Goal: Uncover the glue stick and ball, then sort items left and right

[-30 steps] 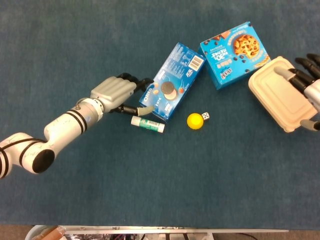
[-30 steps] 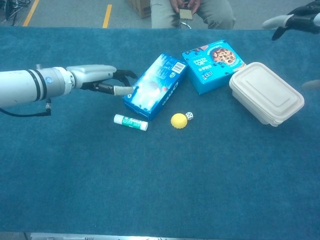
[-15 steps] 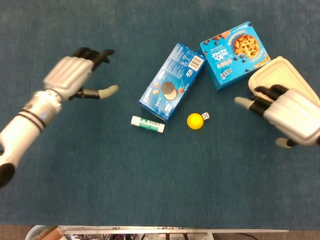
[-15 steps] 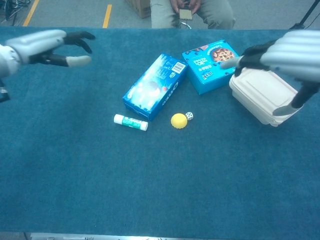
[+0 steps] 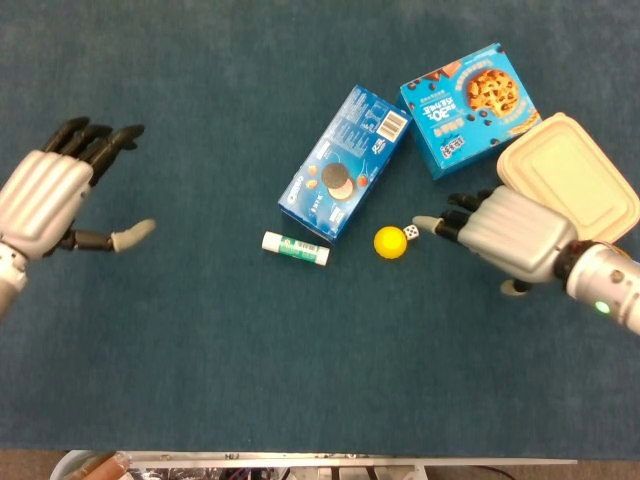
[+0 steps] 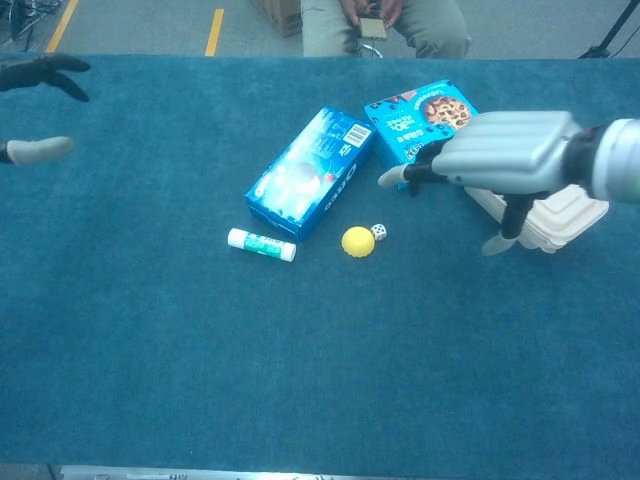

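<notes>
1. Clearly the right hand (image 5: pixel 505 237), fingers spread and holding nothing, is nearer: the yellow ball (image 5: pixel 389 242) lies just left of its fingertips (image 5: pixel 425 223).
2. Left of the ball lies the white-and-green glue stick (image 5: pixel 295 248), long axis left-right.
3. Far left, the left hand (image 5: pixel 50 195) hovers spread, well apart.

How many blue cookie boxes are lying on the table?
2. The Oreo box lies at an angle in the middle, just above the glue stick. The chocolate chip cookie box lies further right, beside the beige lidded container. None seems hidden.
</notes>
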You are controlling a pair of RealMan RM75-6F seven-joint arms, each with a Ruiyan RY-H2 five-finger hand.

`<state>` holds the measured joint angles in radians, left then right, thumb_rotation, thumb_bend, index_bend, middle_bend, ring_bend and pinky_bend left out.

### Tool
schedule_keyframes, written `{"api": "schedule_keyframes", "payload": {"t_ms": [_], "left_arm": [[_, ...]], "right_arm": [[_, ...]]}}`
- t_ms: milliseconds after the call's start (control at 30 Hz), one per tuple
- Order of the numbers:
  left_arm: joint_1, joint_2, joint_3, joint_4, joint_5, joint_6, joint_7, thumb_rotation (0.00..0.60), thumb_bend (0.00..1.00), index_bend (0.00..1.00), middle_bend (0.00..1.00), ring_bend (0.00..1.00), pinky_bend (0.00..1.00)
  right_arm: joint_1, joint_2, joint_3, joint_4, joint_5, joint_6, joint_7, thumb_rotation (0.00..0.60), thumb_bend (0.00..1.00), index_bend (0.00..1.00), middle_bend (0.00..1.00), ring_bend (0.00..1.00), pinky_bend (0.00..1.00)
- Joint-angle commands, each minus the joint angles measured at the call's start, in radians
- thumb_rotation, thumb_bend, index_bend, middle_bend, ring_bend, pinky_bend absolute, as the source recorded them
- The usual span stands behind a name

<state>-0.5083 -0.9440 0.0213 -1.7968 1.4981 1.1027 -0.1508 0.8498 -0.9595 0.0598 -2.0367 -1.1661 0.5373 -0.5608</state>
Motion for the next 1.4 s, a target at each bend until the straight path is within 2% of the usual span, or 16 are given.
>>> {"api": "schedule_keyframes", "payload": {"t_ms": [33,267,600,867,1400], "left_arm": [[0.017,0.012,0.015,-0.006,0.023,0.014,-0.008,0.207,0.19,0.22,0.19,0.11,0.07],[0.046,0.024,0.036,0.002,0.05,0.02,-0.028,0.206,0.19,0.22,0.19,0.11,0.07],[0.063,0.025,0.042,0.016,0.074,0.022,-0.064,0.208,0.19,0.22,0.19,0.11,0.07],[0.066,0.021,0.04,0.02,0.086,0.017,-0.076,0.208,0.19,0.22,0.19,0.11,0.07],[0.083,0.025,0.04,0.023,0.104,0.029,-0.087,0.206,0.19,0.22,0.19,0.11,0.07]], "right_arm": [[0.089,-0.077,-0.045,0.044,0.142,-0.003,-0.091,0.6,0.0,0.09,0.27,0.14,0.33],[0.214,-0.175,-0.124,0.089,0.356,0.059,-0.187,0.6,0.0,0.09,0.27,0.15,0.33],[0.32,-0.259,-0.214,0.152,0.542,0.129,-0.236,0.6,0.0,0.09,0.27,0.15,0.33],[0.373,-0.32,-0.251,0.188,0.615,0.161,-0.242,0.6,0.0,0.09,0.27,0.15,0.33],[0.438,-0.407,-0.268,0.203,0.655,0.194,-0.227,0.6,0.0,0.09,0.27,0.15,0.33]]}}
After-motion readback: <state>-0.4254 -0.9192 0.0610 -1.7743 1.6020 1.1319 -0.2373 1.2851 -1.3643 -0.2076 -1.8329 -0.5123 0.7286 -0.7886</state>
